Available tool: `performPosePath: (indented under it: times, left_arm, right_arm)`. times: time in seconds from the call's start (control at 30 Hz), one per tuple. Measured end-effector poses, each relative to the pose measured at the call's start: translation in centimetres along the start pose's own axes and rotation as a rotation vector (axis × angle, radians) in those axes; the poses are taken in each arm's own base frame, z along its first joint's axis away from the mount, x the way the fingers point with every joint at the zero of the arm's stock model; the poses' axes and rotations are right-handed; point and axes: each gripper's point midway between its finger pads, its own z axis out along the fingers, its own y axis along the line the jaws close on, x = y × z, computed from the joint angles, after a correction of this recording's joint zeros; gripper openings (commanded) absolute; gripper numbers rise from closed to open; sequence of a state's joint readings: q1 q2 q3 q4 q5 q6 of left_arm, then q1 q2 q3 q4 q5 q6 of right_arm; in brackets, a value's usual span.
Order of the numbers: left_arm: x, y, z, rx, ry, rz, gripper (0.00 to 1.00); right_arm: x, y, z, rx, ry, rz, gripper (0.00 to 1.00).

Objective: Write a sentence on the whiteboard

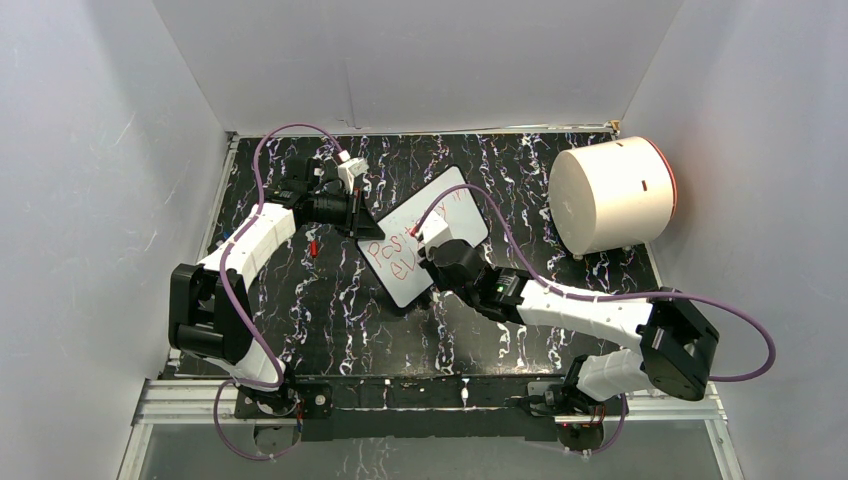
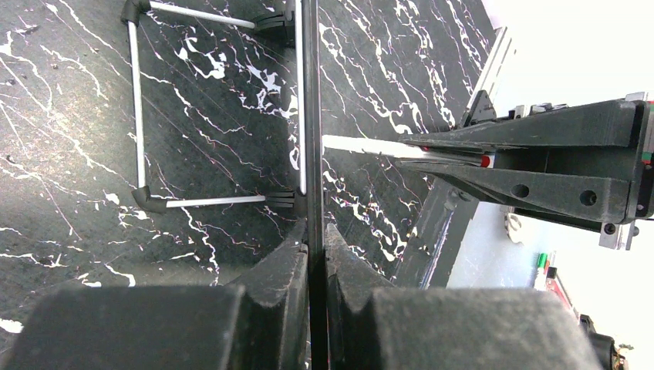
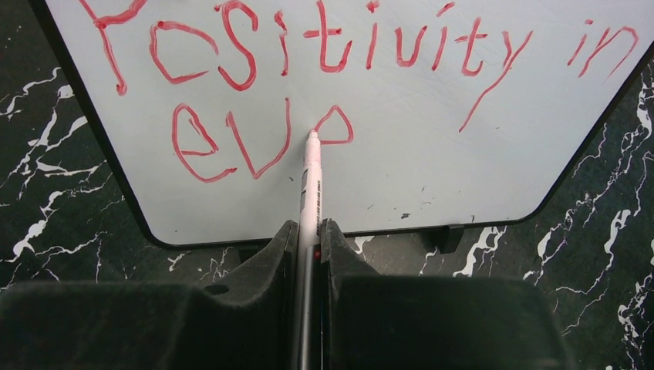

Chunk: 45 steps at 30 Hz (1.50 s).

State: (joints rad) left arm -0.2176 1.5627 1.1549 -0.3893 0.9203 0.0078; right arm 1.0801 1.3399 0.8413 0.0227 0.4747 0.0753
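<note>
The whiteboard (image 1: 445,200) stands tilted on the black marbled table. In the right wrist view the whiteboard (image 3: 432,169) carries the sentence (image 3: 324,35) in red: "Positivity in" on top and "eve" below. My right gripper (image 3: 308,231) is shut on a white marker (image 3: 311,185). The marker's tip touches the board at the loop of the last "e". My left gripper (image 2: 315,235) is shut on the whiteboard's thin black edge (image 2: 311,116), seen edge-on. In the overhead view the left gripper (image 1: 362,215) is at the board's left side and the right gripper (image 1: 432,240) is over its face.
A big white cylinder (image 1: 612,195) lies on its side at the back right. A small red object (image 1: 313,246) lies on the table left of the board. A wire stand (image 2: 139,116) juts out behind the board. White walls enclose three sides.
</note>
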Motion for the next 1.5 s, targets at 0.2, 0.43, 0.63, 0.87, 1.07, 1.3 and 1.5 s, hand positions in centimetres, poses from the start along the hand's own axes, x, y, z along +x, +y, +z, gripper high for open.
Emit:
performPosePath:
  times: [0.2,0.43,0.63,0.87,1.07,1.3,1.5]
  left_arm:
    - [0.0,0.0,0.0,0.000,0.000,0.001,0.00]
    - [0.0,0.0,0.0,0.000,0.000,0.000,0.00]
    - [0.0,0.0,0.0,0.002,0.000,0.000,0.00]
    - [0.0,-0.1,0.0,0.003,0.000,0.000,0.00]
    - [0.0,0.0,0.0,0.003,0.000,0.000,0.00]
    - [0.0,-0.1,0.0,0.004,0.000,0.000,0.00]
    - [0.0,-0.1,0.0,0.004,0.000,0.000,0.00]
  right_arm:
    - [0.7,0.1,-0.1,-0.010,0.024,-0.002,0.00]
    - [1.9,0.1,-0.3,-0.008,0.063,-0.004,0.00]
    - [3.2,-0.3,-0.5,0.007,0.106,-0.017,0.00]
    - [3.2,-1.1,-0.4,0.054,0.104,-0.020,0.00]
    - [2.3,-1.6,-0.1,0.087,0.066,-0.005,0.00]
    - [1.3,-1.9,-0.3,0.096,0.028,0.013,0.00]
    - [0.2,-2.3,-0.7,0.100,-0.012,0.030,0.00]
